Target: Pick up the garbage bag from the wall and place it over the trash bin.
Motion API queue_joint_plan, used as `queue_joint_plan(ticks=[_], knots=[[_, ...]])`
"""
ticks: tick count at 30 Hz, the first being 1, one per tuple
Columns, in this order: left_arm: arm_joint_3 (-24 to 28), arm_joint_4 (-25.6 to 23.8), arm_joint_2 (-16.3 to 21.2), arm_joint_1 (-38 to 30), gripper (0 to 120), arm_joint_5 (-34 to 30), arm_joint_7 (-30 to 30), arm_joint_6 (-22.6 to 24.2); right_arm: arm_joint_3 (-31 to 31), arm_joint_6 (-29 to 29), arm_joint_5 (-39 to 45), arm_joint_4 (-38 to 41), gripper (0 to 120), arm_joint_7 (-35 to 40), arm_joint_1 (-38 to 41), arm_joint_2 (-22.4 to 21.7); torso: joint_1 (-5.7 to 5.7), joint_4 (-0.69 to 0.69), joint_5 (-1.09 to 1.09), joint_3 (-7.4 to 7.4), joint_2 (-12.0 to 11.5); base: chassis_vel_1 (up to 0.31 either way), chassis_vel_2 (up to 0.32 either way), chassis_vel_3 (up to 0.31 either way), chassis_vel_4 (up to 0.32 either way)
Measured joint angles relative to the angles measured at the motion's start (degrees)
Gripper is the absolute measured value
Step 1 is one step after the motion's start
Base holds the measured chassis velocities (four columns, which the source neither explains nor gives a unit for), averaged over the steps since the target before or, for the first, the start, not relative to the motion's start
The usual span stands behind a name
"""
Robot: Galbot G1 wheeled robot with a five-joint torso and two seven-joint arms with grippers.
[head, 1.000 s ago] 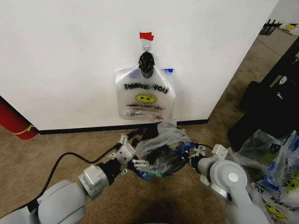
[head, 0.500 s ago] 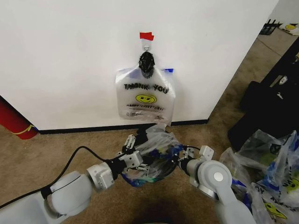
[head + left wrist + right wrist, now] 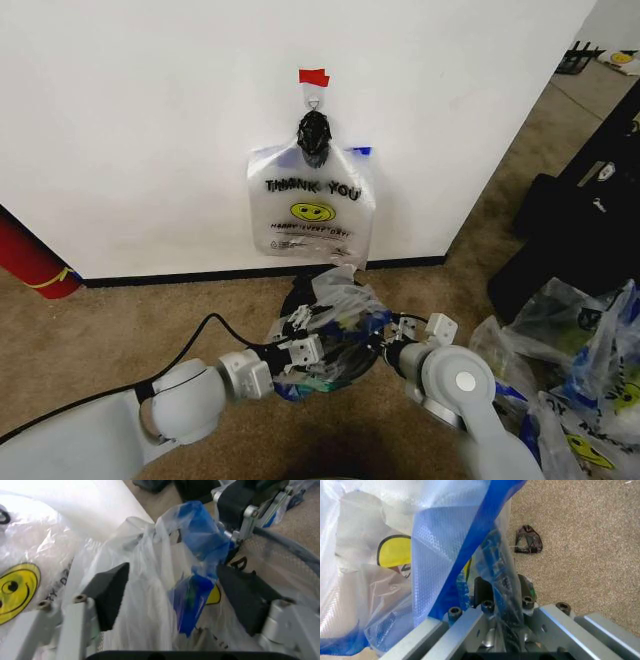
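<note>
Head view: the bag (image 3: 335, 315) is sitting bunched over the bin (image 3: 345, 365) between both tools, the left tool (image 3: 300, 345) spread wide around it, the right tool (image 3: 392, 345) pinching its far edge.

A flat clear "THANK YOU" bag (image 3: 311, 207) is hung beyond the grippers; a red cylinder (image 3: 32, 258) is seen far left of them; heaped bags (image 3: 585, 370) are piled right.
</note>
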Motion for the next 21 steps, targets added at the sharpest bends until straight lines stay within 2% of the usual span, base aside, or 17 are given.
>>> queue_joint_plan(ticks=[4, 16, 21], knots=[[1.26, 1.2, -0.64, -1.15, 64, 1.6, 0.28, -0.4, -0.03, 0.03, 0.05, 0.14, 0, -0.14, 0.0, -0.02, 0.0, 0.01, 0.0, 0.0, 0.0, 0.0, 0.0, 0.0, 0.0], [2.22, 2.87, -1.0, -1.52, 65, 7.86, 1.82, -2.75, -0.2, -0.07, 0.32, 0.26, 0, -0.23, 0.4, -0.45, 0.0, 0.01, 0.0, 0.0, 0.0, 0.0, 0.0, 0.0, 0.0], [2.43, 3.49, -1.05, -1.7, 59, 9.4, 2.05, -3.0, -0.34, -0.07, 0.34, 0.26, 0, -0.23, 0.43, -0.41, 0.0, 0.01, 0.0, 0.0, 0.0, 0.0, 0.0, 0.0, 0.0]])
